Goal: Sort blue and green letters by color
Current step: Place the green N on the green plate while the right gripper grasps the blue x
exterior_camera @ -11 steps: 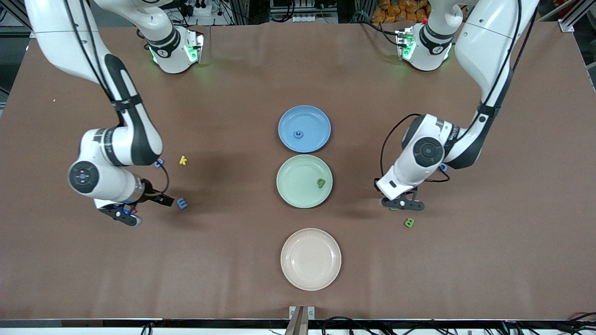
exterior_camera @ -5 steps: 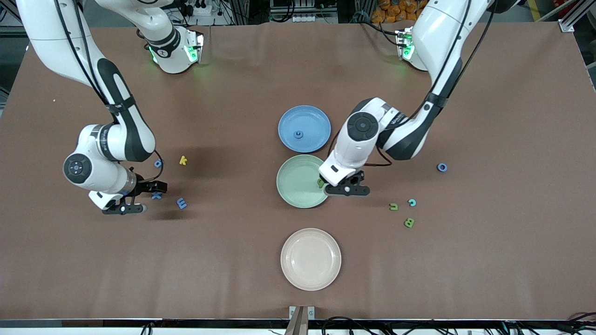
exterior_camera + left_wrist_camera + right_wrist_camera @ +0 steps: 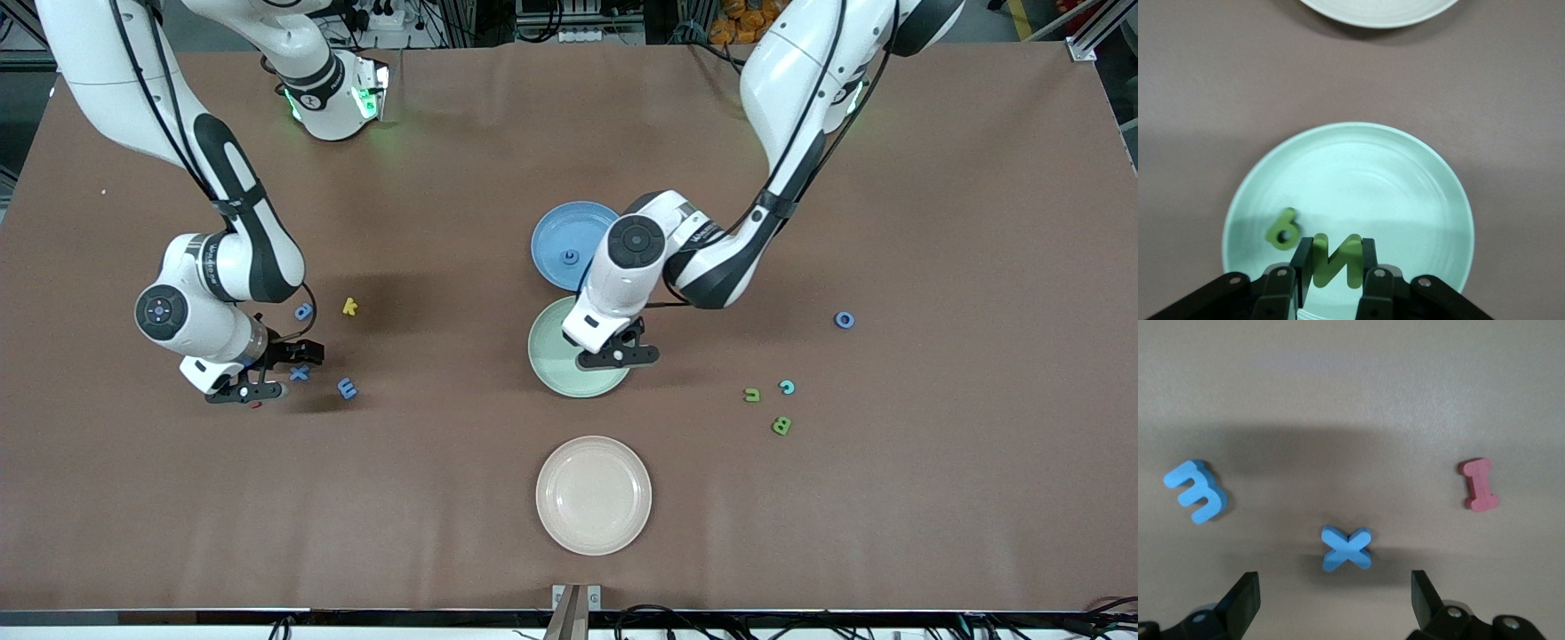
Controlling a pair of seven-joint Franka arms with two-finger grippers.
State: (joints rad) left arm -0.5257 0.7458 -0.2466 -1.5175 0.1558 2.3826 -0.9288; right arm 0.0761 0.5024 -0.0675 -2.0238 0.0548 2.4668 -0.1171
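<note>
My left gripper (image 3: pixel 618 356) is shut on an olive green N (image 3: pixel 1333 260) and holds it over the green plate (image 3: pixel 551 356), close to a green 6-shaped letter (image 3: pixel 1283 229) lying in that plate (image 3: pixel 1405 173). My right gripper (image 3: pixel 247 391) is open and empty, low over the table by a blue x (image 3: pixel 300 373); the x (image 3: pixel 1347 549) lies just ahead of its spread fingers (image 3: pixel 1335 600). A blue m-shaped letter (image 3: pixel 348 388) and another blue letter (image 3: pixel 304 311) lie close by. A blue letter (image 3: pixel 570 258) lies in the blue plate (image 3: pixel 556 231).
A blue o (image 3: pixel 844 320), a green u (image 3: pixel 752 395), a teal c (image 3: pixel 786 387) and a green B (image 3: pixel 781 426) lie toward the left arm's end. A yellow k (image 3: pixel 349 307) and a red I (image 3: pixel 1479 484) lie near the right gripper. A beige plate (image 3: pixel 593 494) stands nearest the front camera.
My left gripper has carried the green N from the loose green letters to over the green plate. My right gripper has shifted a little, and the blue x now shows beside it.
</note>
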